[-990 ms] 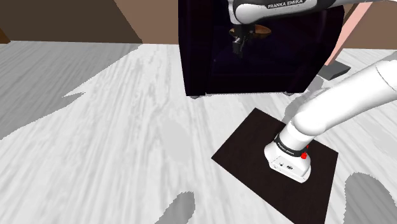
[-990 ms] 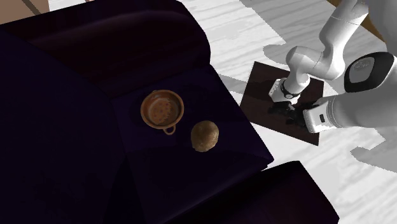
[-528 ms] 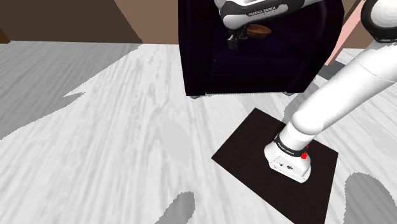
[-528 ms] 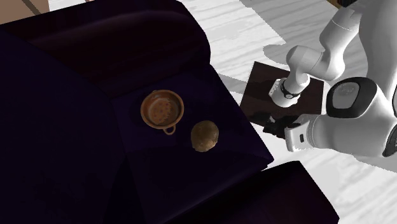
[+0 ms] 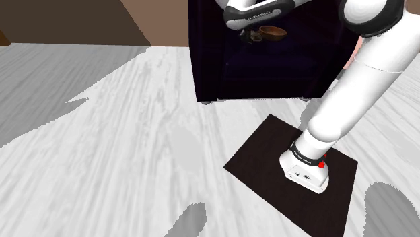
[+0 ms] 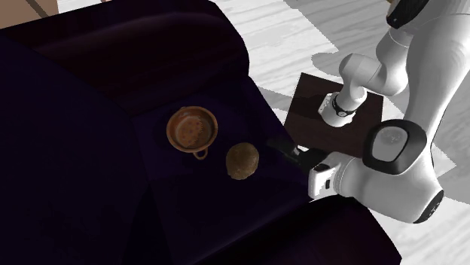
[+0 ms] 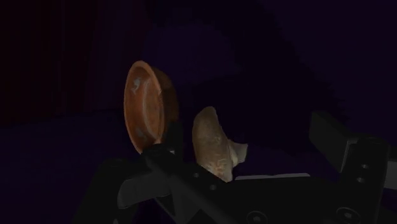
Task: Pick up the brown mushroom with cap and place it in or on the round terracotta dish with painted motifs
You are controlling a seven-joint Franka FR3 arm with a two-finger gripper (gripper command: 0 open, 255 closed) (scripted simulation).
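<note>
Brown mushroom (image 6: 242, 161) lies on the dark sofa seat (image 6: 188, 188) just beside the round terracotta dish (image 6: 191, 129), apart from it and not yet grasped. The black gripper (image 6: 274, 143) hovers near the mushroom, on the side away from the dish, fingers spread wide and holding nothing. By the look of it, the approach is under way, while grasp, lift and placing in the dish remain to be done.

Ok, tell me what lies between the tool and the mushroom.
Nothing but bare dark armchair seat: in the second exterior view the open tool is apart from the brown mushroom.
</note>
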